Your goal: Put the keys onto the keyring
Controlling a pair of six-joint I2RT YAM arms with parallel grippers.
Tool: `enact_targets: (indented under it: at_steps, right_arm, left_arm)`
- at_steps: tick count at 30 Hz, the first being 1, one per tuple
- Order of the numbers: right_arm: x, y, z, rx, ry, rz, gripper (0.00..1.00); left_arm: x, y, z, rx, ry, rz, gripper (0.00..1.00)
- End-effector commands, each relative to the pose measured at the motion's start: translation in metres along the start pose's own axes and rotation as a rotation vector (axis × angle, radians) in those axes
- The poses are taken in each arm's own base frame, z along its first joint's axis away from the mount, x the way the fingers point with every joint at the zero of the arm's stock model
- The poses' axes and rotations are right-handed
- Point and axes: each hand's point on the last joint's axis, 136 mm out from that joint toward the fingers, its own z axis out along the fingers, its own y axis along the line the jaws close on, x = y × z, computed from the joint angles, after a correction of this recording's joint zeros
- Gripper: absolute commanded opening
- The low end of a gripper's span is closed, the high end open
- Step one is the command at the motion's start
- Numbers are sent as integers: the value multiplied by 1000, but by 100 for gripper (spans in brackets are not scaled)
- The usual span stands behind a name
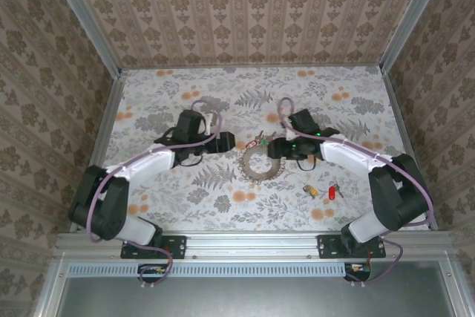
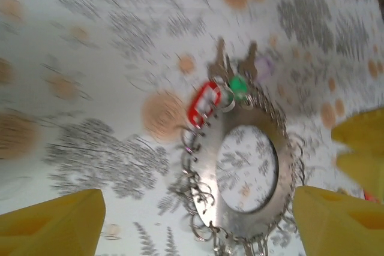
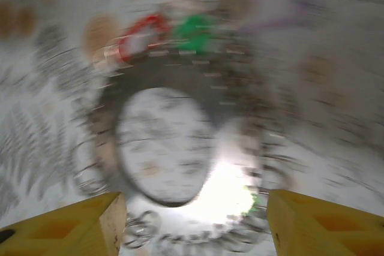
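The keyring (image 1: pixel 258 165) lies flat on the patterned table between my two arms: a wide silvery ring edged with small wire loops. A red-headed key (image 2: pixel 203 103) and a green-headed key (image 2: pixel 238 86) sit at its far rim. My left gripper (image 2: pixel 198 226) hangs open just left of the ring (image 2: pixel 240 223), neither yellow finger (image 2: pixel 54 223) touching it. My right gripper (image 3: pixel 195 229) is also open above the ring (image 3: pixel 228 190), in a badly blurred view. A yellow-headed key (image 1: pixel 310 191) and a red-headed key (image 1: pixel 332 194) lie loose at the near right.
Seen from above, the left gripper (image 1: pixel 227 141) and right gripper (image 1: pixel 273 148) face each other closely across the ring's far side. Patterned walls enclose the table (image 1: pixel 185 94) at the back and sides. The right gripper's yellow fingers (image 2: pixel 363 148) show at the left wrist view's right edge.
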Motion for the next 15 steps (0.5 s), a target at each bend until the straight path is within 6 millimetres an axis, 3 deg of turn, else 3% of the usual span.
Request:
enact_targets:
  at_steps: [1,6,9,15]
  right_arm:
    - [10,-22,4,15,-8,176,63]
    - [15,-19,12,-42,13,200,60]
    - [13,-17,18,-60,16,207,56]
    - [12,-20,28,-47,28,233,53]
  left_arm:
    - [0,-22,14,67,45,-8,79]
    - [11,-19,29,50,97,-18,76]
    - [14,-22,34,67,120,-19,70]
    - [22,-22,40,74,160,-19,69]
